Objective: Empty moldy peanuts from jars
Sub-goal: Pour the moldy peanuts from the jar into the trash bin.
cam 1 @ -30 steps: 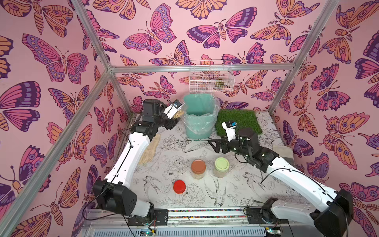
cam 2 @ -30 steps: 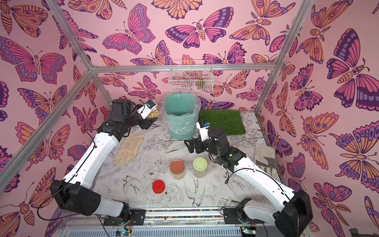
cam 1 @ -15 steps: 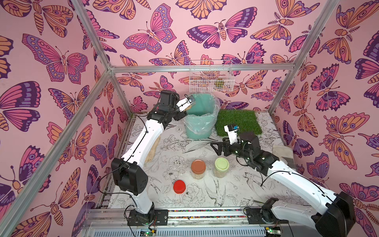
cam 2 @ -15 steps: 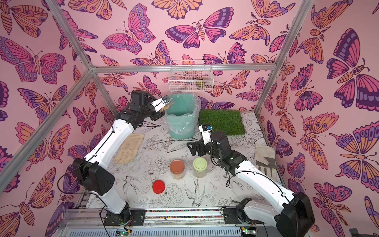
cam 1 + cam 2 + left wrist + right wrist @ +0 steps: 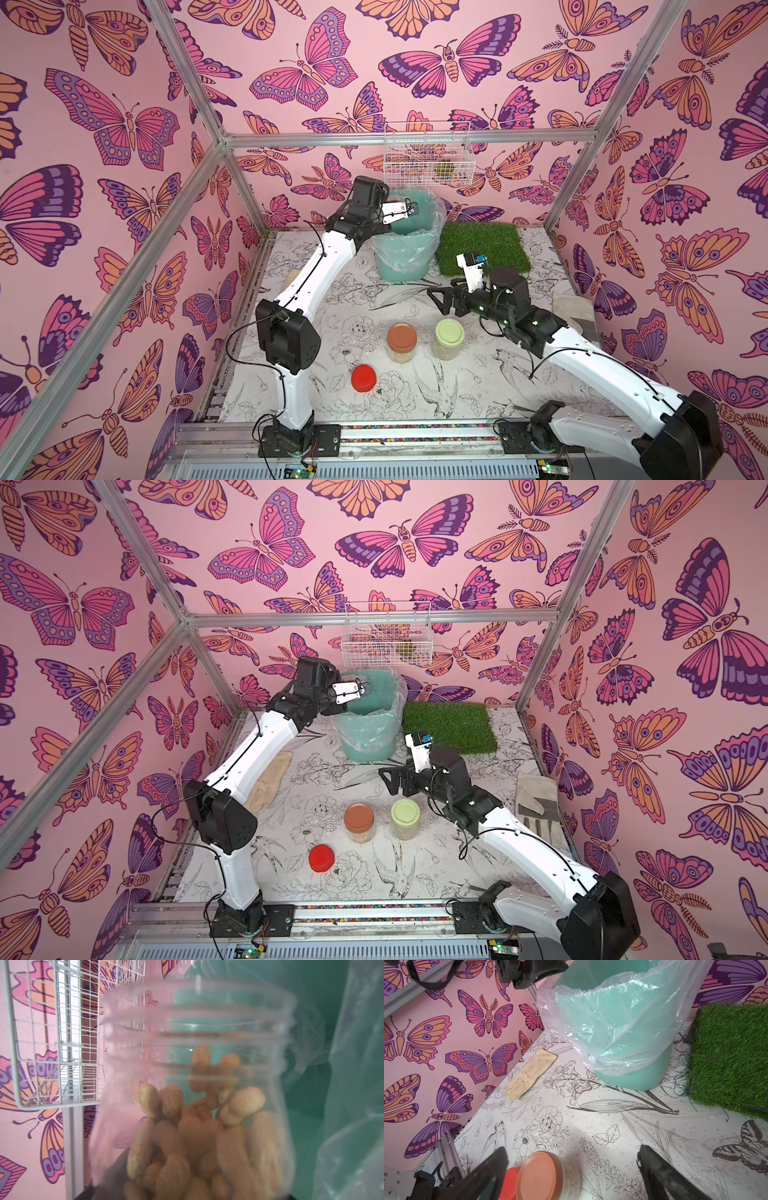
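The left fingers [image 5: 89,1193] are clamped on an open jar [image 5: 197,1084] with no lid. They hold it at the left rim of the teal bin [image 5: 401,257], with its mouth toward the clear liner [image 5: 623,1022]. In both top views the wrist and its camera hide this jar. The moldy peanuts [image 5: 187,1136] sit heaped in the end of the jar away from the mouth, and a couple reach into the threaded neck. Room is tight here: the wire basket [image 5: 426,153] hangs on the back wall just above the bin's back rim.

The bin stands at the back edge of the counter [image 5: 415,399], left of the grass mat [image 5: 482,247], which fills the back right corner.

The right fingers [image 5: 652,1169] are spread wide and hold nothing. They hover over bare counter between the bin and the two capped jars. The brown-lidded jar [image 5: 401,338] and the green-lidded jar [image 5: 449,334] stand upright mid-counter, side by side with a gap between them, and both show peanuts inside. The red lid [image 5: 363,377] lies alone, nearer the front edge and left of the brown-lidded jar.

A tan glove [image 5: 268,785] lies along the left edge and a grey glove [image 5: 536,796] along the right edge. The front right part of the counter is bare except for the right arm crossing above it.
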### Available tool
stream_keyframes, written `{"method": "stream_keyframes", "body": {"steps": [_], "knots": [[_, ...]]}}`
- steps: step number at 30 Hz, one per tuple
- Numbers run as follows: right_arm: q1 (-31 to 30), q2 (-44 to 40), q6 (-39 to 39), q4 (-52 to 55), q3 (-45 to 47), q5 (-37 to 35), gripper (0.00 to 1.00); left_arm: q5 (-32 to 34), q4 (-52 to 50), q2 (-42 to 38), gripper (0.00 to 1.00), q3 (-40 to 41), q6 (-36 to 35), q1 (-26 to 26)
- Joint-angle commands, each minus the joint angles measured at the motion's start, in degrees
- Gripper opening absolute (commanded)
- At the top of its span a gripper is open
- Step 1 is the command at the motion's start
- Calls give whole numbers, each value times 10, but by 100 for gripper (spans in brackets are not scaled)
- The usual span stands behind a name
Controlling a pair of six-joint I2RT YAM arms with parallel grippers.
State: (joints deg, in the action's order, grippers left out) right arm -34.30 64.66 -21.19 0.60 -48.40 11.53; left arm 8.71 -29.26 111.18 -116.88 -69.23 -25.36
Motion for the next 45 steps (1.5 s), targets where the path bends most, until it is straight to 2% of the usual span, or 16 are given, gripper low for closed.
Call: {"method": "stream_keyframes", "body": {"steps": [1,9,13,22,45], "knots": [[5,-10,-10,-14,8,8,99,39,5,11,0,-28,-80,-9],[7,-9,-10,-18,12,12,99,112,49,33,0,-28,-227,-26],[8,-16,-13,-21,16,9,99,150,115,46,0,-18,-299,-28],[9,-17,-18,-29,27,10,99,170,201,58,0,-1,-404,-32],[9,-10,-23,-49,47,22,99,160,178,16,0,34,-485,-38]]}}
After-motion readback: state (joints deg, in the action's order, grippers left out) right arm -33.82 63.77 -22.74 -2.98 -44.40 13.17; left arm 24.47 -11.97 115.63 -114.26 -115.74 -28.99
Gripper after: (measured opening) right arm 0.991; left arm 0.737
